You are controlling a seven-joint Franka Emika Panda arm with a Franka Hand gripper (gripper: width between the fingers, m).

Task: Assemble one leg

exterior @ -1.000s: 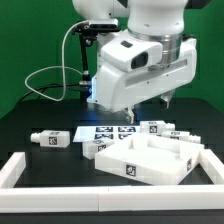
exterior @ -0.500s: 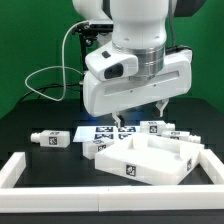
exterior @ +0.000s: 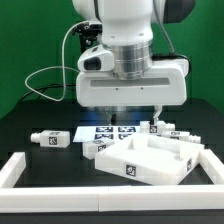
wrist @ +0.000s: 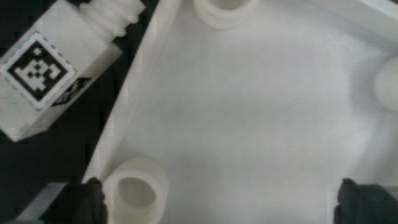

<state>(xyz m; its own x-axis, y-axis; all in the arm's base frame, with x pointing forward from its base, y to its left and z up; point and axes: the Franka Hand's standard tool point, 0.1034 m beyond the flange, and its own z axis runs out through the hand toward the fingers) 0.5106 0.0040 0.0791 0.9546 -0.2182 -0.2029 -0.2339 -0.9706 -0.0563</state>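
Note:
Several small white tagged legs lie on the black table: one alone at the exterior view's left [exterior: 48, 139], one against the tabletop's left side [exterior: 95, 148], others at the right [exterior: 172, 130]. My gripper [exterior: 135, 116] hangs open and empty just above the large white tabletop piece [exterior: 150, 160]. In the wrist view the tabletop [wrist: 249, 110] fills the picture, with a round socket [wrist: 143, 195] near one dark fingertip [wrist: 68, 205]. A tagged leg [wrist: 50, 70] lies beside the tabletop's edge. The gripper [wrist: 222, 205] holds nothing.
The marker board [exterior: 108, 130] lies behind the tabletop under the arm. A white rim frame [exterior: 20, 170] borders the table's front and sides. A white cable [exterior: 50, 70] loops behind the arm.
The wrist has turned so the gripper body now faces the camera squarely, and it has shifted a little to the exterior view's left. The parts have not moved.

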